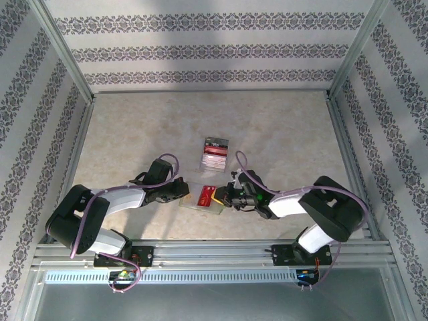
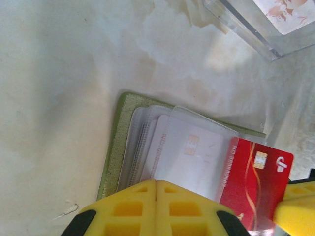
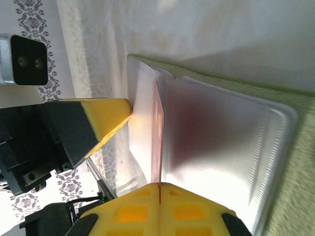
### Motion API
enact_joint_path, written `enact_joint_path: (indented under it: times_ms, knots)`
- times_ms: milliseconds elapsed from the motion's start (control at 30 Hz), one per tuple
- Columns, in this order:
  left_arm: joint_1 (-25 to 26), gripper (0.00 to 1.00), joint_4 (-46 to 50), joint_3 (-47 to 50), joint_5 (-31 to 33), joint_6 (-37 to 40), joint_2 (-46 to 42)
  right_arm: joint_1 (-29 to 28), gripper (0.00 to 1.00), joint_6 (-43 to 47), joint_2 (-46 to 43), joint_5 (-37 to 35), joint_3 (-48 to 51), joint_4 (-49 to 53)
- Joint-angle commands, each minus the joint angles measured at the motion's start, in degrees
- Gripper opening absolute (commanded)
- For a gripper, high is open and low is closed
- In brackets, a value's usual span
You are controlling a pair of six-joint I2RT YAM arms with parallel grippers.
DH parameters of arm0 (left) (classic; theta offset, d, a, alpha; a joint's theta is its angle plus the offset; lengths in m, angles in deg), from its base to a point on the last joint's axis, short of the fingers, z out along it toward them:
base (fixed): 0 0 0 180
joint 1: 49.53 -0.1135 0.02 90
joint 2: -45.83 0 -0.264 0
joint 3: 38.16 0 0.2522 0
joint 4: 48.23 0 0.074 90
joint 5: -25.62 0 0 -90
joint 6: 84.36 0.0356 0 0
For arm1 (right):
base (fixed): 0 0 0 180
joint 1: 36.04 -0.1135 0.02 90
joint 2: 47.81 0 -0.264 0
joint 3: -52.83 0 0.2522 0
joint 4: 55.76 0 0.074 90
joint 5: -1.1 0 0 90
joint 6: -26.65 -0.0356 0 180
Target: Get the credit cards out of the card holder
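The card holder (image 1: 198, 201) is seen lying open on the worktop (image 1: 281, 134), between the two arms and near their bases. In the left wrist view its olive-green edge (image 2: 114, 152) is laid flat, and the greyish translucent pockets are stacked on top of it.

A red credit card (image 2: 256, 179) with a yellow mark is drawn partly out of the card holder on its right side. One end is tucked under a pocket and the other end is clear of it. This card is grasped by the right hand (image 3: 159, 189), whose yellow fingers are clenched on its thin edge, with the card seen edge-on between them. In the top view the right hand (image 1: 227, 198) is placed just to the right of the card holder.

A pale credit card (image 2: 189, 157) is seen inside a translucent pocket of the card holder.

The left hand (image 2: 156, 191) is clenched, with its fingers pressed together at the card holder's left side. Whether a pocket is pinched between them cannot be told. In the top view the left hand (image 1: 182, 194) is set at the card holder's left edge.

A clear tray (image 1: 215, 152) with red-and-white contents is placed beyond the card holder, apart from it.
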Motion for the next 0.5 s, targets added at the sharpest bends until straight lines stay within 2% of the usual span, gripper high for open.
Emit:
enact_joint_path:
  times_ms: [0,100,267,367,467]
  knots:
    - [0.59,0.12,1.74,-0.25,0.57,-0.40,-0.63,1.55,0.00,4.62,-4.83,-0.50,0.62,6.46]
    - [0.51,0.20,2.44,-2.66,-0.49,0.12,-3.26,3.55,0.00,8.29,-9.96,1.22,0.32,11.89]
    - [-0.21,0.39,5.12,-7.69,-3.20,3.85,-8.80,8.43,0.00,18.12,-19.29,5.76,-1.75,21.76]
    - [-1.46,0.48,7.59,-10.53,-6.02,9.99,-13.00,11.26,0.00,31.10,-24.31,7.85,-8.21,34.76]
    - [-2.28,0.59,10.38,-13.82,-10.81,17.32,-16.82,11.99,0.00,45.54,-27.61,5.93,-15.98,47.53]
